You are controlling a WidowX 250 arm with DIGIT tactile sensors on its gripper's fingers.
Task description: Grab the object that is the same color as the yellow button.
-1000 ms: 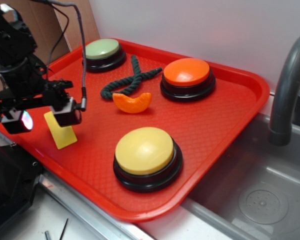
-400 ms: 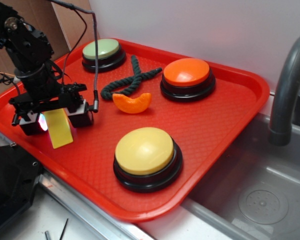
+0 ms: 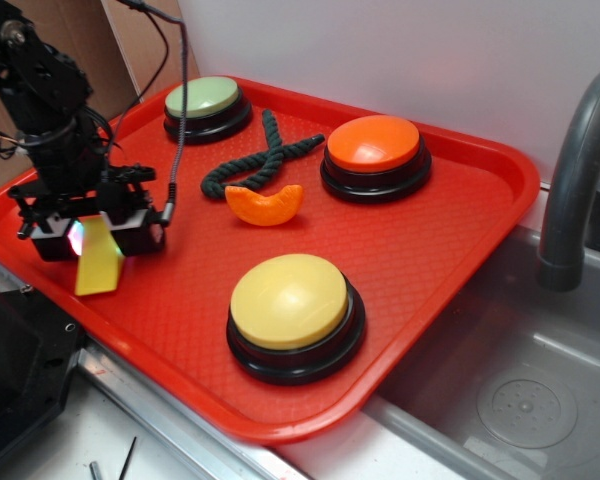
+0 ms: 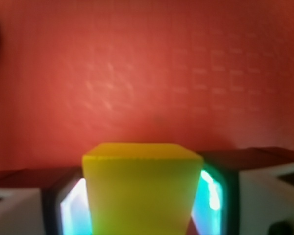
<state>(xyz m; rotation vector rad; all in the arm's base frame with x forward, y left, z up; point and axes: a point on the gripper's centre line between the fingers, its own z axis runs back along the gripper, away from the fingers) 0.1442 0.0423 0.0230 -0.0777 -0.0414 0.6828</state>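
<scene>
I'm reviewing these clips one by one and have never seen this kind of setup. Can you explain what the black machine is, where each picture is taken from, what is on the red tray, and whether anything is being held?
The black machine at the left is a small robot arm ending in a gripper, a two-fingered clamp. The wide picture comes from a camera standing beside the scene. The blurry close-up comes from a camera on the arm's wrist, looking down past the fingers.

On the red tray sit three big push buttons: the yellow button, an orange button and a pale green button. There is also a dark green rope and an orange crescent piece.

The gripper is closed on the yellow wedge block; in the wrist view the block fills the gap between the glowing finger pads.
</scene>
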